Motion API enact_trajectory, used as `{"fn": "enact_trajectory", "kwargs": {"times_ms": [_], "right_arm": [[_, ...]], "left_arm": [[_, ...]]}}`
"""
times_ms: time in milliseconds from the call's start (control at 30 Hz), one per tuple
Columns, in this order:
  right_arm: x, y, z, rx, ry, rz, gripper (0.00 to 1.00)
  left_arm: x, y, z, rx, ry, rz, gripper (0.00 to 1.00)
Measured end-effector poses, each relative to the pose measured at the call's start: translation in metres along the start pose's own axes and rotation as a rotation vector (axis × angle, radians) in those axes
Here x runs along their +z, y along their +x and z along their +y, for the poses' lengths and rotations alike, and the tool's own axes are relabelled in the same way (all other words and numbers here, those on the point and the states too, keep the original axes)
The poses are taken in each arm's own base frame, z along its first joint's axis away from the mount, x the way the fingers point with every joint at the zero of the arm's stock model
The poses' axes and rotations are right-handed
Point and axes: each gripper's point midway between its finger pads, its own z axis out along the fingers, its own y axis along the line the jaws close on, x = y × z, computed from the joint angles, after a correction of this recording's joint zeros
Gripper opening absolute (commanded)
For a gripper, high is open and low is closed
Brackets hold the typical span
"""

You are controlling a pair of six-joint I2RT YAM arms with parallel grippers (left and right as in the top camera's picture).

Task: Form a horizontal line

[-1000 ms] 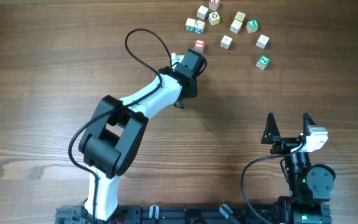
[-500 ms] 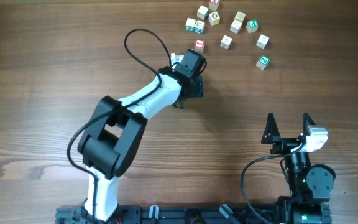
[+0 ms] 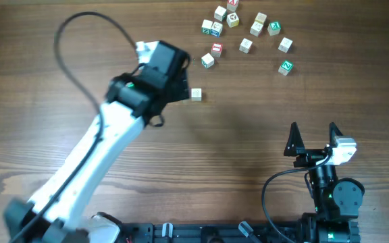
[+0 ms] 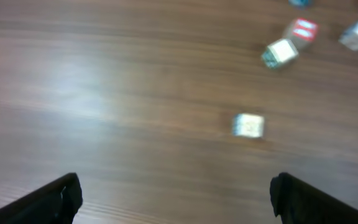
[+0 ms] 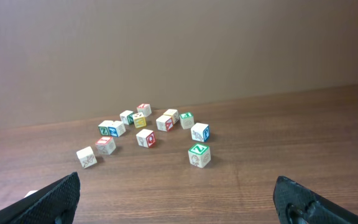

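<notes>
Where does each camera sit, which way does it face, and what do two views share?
Overhead: above the table, looking straight down; left arm and right arm show.
Left wrist: angled down at a lone cube; its open fingers show.
Right wrist: low, facing the cube cluster; its fingers show.
Shared: overhead and left wrist both show the lone cube.
</notes>
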Motion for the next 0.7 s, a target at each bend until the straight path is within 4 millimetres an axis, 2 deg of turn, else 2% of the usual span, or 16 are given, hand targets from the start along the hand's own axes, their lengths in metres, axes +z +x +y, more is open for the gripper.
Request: {"fn": "enact_trajectory", "kwargs": {"times_ms": [100, 267, 467, 700], "right_arm": [[0.000, 0.000, 0.000, 0.000, 0.000, 0.000, 1.00], [0.000, 0.000, 0.000, 0.000, 0.000, 0.000, 1.00], [0.000, 0.000, 0.000, 0.000, 0.000, 0.000, 1.00], [0.000, 0.000, 0.000, 0.000, 0.000, 0.000, 1.00]], "left_arm": [[-0.033, 0.002, 0.051, -0.043, -0.087, -0.008, 1.00], [-0.070, 0.009, 0.111, -0.137, -0.173, -0.023, 1.00], [-0.100, 0.022, 0.141, -0.190, -0.199, -0.041, 1.00], [-0.128, 0.049, 0.171, -0.264, -0.243, -0.027, 1.00]]}}
